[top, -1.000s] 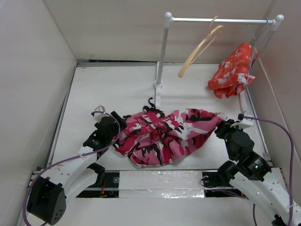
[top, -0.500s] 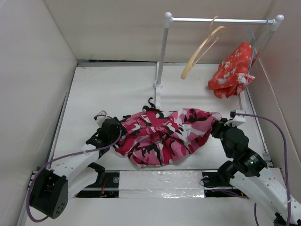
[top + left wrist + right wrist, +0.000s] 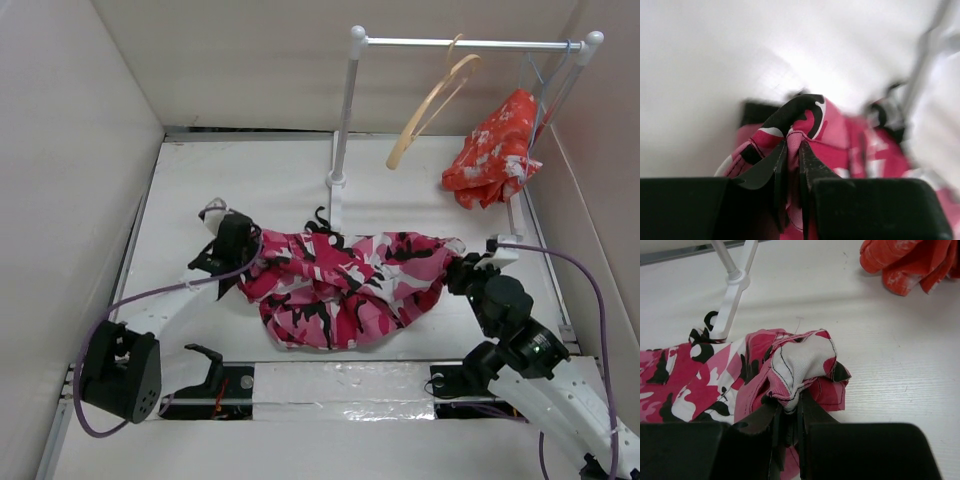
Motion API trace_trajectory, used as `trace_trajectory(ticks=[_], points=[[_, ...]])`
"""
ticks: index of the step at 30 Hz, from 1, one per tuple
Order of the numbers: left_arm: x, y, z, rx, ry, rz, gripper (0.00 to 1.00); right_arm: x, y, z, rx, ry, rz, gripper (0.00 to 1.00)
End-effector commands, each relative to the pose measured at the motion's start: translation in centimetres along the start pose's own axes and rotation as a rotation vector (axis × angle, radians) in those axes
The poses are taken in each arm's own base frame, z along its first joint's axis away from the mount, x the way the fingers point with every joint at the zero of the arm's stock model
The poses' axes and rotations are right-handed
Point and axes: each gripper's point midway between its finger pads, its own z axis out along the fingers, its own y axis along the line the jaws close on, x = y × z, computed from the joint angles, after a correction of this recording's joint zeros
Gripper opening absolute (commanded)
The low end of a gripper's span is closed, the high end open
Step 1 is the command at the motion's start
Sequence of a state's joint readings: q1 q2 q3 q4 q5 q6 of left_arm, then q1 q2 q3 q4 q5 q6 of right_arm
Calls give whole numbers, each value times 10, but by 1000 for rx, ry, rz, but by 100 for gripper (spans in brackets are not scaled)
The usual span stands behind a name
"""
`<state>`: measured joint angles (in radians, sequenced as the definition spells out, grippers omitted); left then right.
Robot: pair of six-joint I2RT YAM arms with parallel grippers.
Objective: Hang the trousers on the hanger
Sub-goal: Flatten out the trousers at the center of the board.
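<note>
Table (image 3: 250, 180): white surface on which the rack is stood.

Rack (image 3: 345, 110): white frame with two posts and a top rail, taken as the landmark for all entries.

Trousers (image 3: 350, 285): a crumpled camouflage heap, laid on the table just in front of the rack's left post. The long axis is run left to right, roughly parallel to the rail. Each end is pinched by one claw, and the middle is bunched on the surface. No part is yet over the hanger.

Orange-red cloth (image 3: 495, 150): hung at the rack's right end and apart from the trousers.

Hanger (image 3: 430, 100): hooked on the rail near its middle and tilted, with its arms slanted down toward the left post. It is found above and behind the trousers, well apart from them.

Right gripper (image 3: 470, 272): clamped on the trousers' right end, in front of the rack's right post. It is judged the nearer claw to the hanger.

Left gripper (image 3: 228, 240): clamped on a fold at the trousers' left end, left of the rack's left post. It is judged the farther claw from the hanger.
</note>
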<state>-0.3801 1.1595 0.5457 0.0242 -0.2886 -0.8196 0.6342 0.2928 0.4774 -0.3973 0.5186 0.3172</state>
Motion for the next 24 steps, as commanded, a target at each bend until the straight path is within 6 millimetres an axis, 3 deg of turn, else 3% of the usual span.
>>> trace_trajectory(ticks=[1,3,4,6,7,9,12,15,16,18,19,21,22,23,24], points=[[-119,-88,-48,205,-283,-101,0,-26,19,-2,-91,-76,40,0],[-146,-104,-70,234,-331,-117,0,-32,24,-4,-113,-79,38,0],[-171,-122,-91,280,-380,-134,0,-43,27,-8,-132,-94,38,0],[-187,-123,-109,262,-405,-102,0,-52,27,-14,-137,-107,37,0],[-207,-127,-127,260,-456,-112,0,-53,25,-16,-131,-102,31,0],[-219,-117,-145,213,-491,-71,0,-64,25,-24,-141,-124,39,0],[-252,-103,-188,173,-621,-49,0,-69,24,-34,-166,-148,52,0],[-295,-107,-241,195,-777,-42,0,-70,26,-36,-185,-171,73,0],[-315,-116,-266,229,-833,-54,0,-70,27,-35,-188,-170,72,0],[-335,-142,-270,258,-865,-17,0,-65,30,-29,-186,-142,61,0],[-355,-174,-273,309,-873,26,0,-62,31,-28,-186,-125,60,0],[-367,-212,-263,352,-823,98,0,-55,32,-24,-181,-97,55,0],[-394,-241,-312,484,-877,75,0,-52,30,-23,-171,-91,60,0],[-374,-271,-243,443,-737,163,0,-51,29,-23,-163,-89,64,0],[-368,-289,-236,485,-700,190,0,-50,27,-23,-157,-90,69,0]])
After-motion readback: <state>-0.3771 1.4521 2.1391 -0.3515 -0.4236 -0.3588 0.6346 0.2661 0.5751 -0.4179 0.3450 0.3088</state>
